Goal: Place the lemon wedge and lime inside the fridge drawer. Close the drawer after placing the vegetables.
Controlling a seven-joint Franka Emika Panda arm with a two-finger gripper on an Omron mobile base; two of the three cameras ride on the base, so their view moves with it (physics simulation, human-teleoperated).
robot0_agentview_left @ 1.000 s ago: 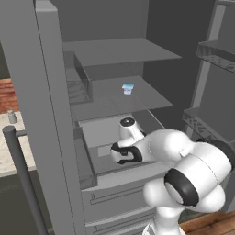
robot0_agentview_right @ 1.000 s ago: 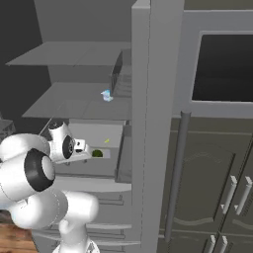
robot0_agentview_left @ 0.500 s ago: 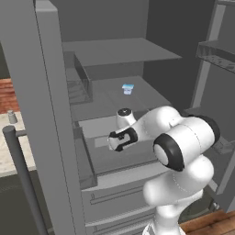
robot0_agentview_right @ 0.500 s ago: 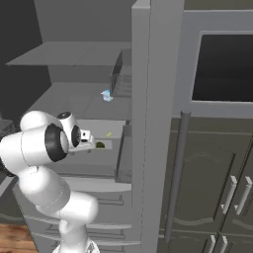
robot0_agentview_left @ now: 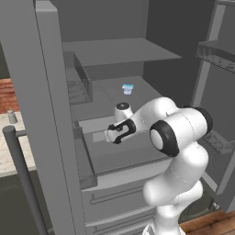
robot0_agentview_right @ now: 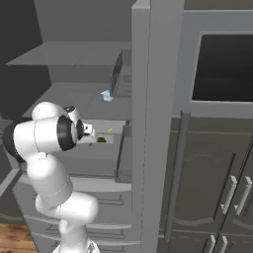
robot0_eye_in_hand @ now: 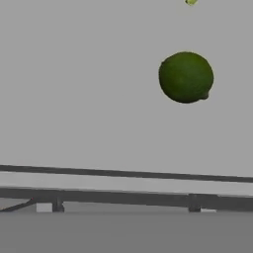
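I am seeing the lime [robot0_eye_in_hand: 186, 77] and lemon wedge [robot0_eye_in_hand: 190, 2] lying in the open fridge drawer [robot0_agentview_left: 124, 156], gripper [robot0_agentview_left: 110, 136] finger state undeterminable

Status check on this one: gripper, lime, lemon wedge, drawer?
Gripper over the open fridge drawer, jaws not discernible. Lime and lemon wedge lie loose in the drawer, apart. Drawer not yet shut; arm over it.

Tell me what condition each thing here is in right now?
Fridge drawer: pulled out, open.
Lime: whole, resting on the drawer floor.
Lemon wedge: lying in the drawer beyond the lime, apart from it.
Gripper: over the drawer; holding nothing visible, opening unclear.
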